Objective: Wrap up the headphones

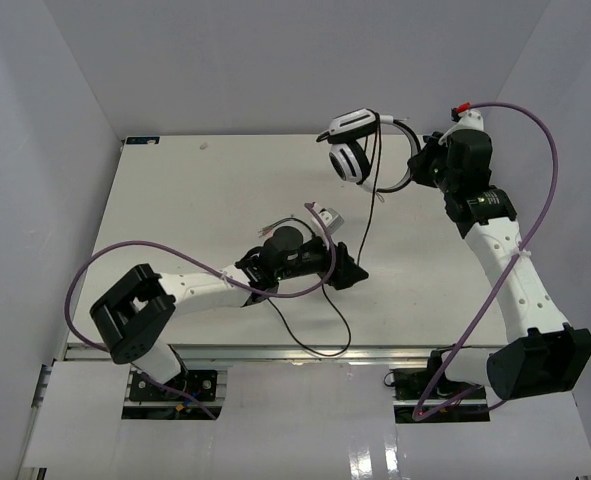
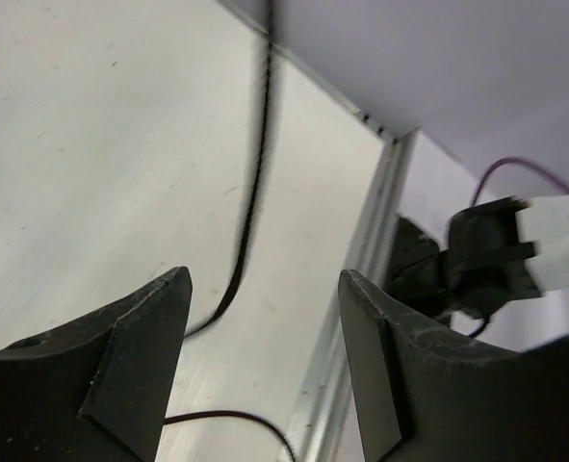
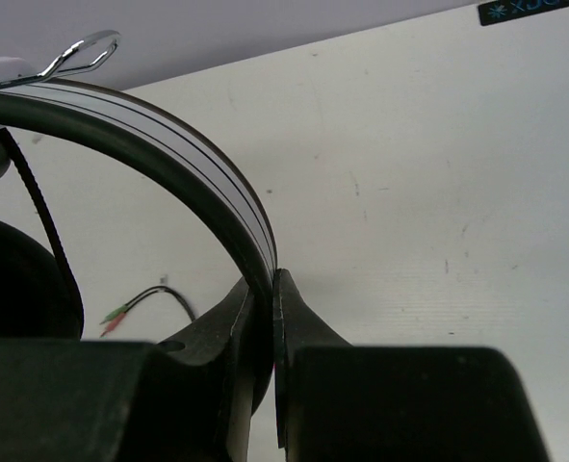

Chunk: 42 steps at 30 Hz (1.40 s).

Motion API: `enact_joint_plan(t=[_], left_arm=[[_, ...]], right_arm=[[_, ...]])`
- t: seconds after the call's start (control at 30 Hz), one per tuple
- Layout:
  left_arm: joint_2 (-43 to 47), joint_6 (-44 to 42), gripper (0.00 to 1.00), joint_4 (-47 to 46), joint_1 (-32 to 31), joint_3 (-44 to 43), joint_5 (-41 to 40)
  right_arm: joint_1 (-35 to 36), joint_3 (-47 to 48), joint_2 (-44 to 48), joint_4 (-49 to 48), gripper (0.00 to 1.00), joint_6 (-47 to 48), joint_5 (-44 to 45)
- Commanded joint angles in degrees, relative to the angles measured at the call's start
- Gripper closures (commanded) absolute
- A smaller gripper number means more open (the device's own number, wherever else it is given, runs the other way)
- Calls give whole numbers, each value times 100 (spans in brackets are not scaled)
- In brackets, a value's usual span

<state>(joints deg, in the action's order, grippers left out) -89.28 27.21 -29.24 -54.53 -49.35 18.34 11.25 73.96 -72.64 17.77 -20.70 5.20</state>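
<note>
The job is looking already under way. Nearest the arm bases, the thin black cable (image 1: 347, 338) is lying loose on the worktop (image 1: 195, 190) in 1 big loop, just behind and below the left tool (image 1: 351, 272). From there it is running past that tool's tips and climbing up to the headphones (image 1: 349, 160), which are hanging in the air well ahead of it. I am seeing cable already wound round the headphones, so I am guessing only some of the winding is left to do. The cable's red and green ends (image 3: 116, 313) are lying on the worktop too, just beyond the left arm.

The left arm is lying low and bent, reaching sideways toward the right. Its tool is standing wide open and holding nothing. In the left wrist view the cable (image 2: 255, 183) is showing through the gap between the 2 fingers, but neither finger is pinching it.

Farther off, the right arm is stretching far forward and turning its wrist to the left. Its tool (image 1: 420, 160) is squeezing tight on the white band (image 3: 168, 154), 1 finger on each side, and holding the headphones up off the worktop.
</note>
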Motion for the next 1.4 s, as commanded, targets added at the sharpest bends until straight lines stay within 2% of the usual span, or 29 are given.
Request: enact_joint_plan(t=[0.0,0.07,0.13,0.17,0.2,0.27,0.33,0.4,0.5,0.67,0.77,0.9,0.97,1.2,1.27,1.33,1.37], left_arm=[[-465,-1357,31,-621,22,194,-115],[-783,-1621,45,-516,22,119,-112],[-1025,-1779,55,-372,22,38,-130],[-1123,-1849,65,-334,22,33,-167],[-1172,-1882,70,-344,24,53,-203],[-1203,-1900,73,-437,30,118,-252],[-1099,-1895,64,-782,30,268,-203],[-958,-1903,45,-1149,15,450,-199],[-436,-2394,23,-1413,-70,729,-662],[-15,-3385,14,-1692,-172,1121,-1202],[-384,-3608,13,-1533,-172,817,-1264],[-952,-3661,13,-1742,-172,392,-806],[-1460,-3590,13,-1684,-172,-156,-655],[-2384,-3732,17,-963,-145,-1471,-1147],[-2453,-3724,22,-964,-107,-1562,-1162],[-2507,-3669,33,-935,-75,-1621,-1096],[-2524,-3636,43,-935,-69,-1627,-1085]], right_arm=[[-168,683,459,-272,92,-595,-1087],[-290,807,503,-201,92,-675,-1351],[-410,958,516,-148,92,-716,-1588],[-493,1074,521,-106,92,-716,-1741],[-570,1160,523,-65,92,-716,-1853],[-684,1257,528,-10,92,-716,-2008],[-711,1253,573,15,92,-625,-2081],[-712,1197,607,16,92,-533,-1990],[-712,1156,637,8,92,-320,-1831],[-720,1154,630,30,92,-327,-1986],[-720,1156,628,39,92,-426,-2150],[-720,1165,646,86,92,-470,-2365],[-720,1218,658,154,92,-434,-2421],[-725,1349,765,284,92,-382,-2546],[-720,1321,815,289,92,-374,-2561],[-720,1278,830,289,92,-374,-2577],[-720,1262,830,289,92,-391,-2605]])
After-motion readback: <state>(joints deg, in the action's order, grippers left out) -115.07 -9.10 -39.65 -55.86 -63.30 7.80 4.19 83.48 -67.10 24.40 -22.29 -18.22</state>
